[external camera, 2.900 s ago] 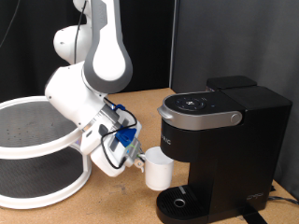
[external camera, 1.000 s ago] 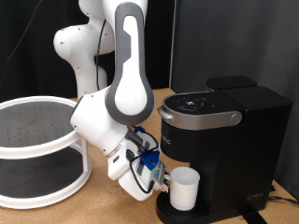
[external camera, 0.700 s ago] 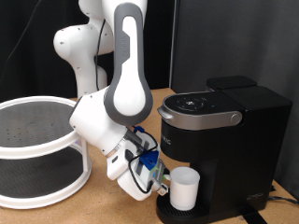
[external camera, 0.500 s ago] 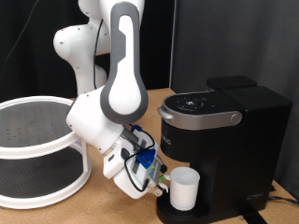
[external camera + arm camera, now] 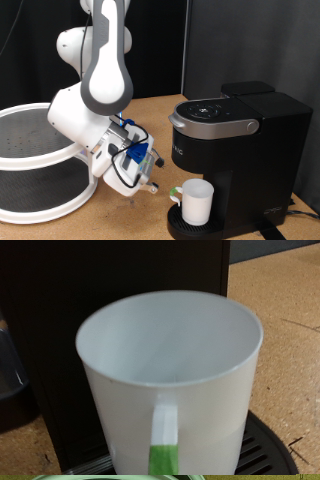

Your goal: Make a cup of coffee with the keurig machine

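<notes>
standing on the round drip base of the coffee machine point(image 5: 235, 150), under its brew head, is the white cup point(image 5: 197, 202), its handle facing the claw point(image 5: 162, 188). that claw hovers just beside the cup over the table point(image 5: 120, 215), apart from it; whether it is open or closed i cannot tell.

Smooth white cup point(image 5: 170, 370), matt black keurig machine point(image 5: 235, 150), wood-grain table point(image 5: 130, 215)

Dark wall point(image 5: 230, 40) behind, dim bg. Light wood tabletop point(image 5: 120, 215) w/ white two-tier round rack point(image 5: 30, 160) at exterior view's left.
</notes>
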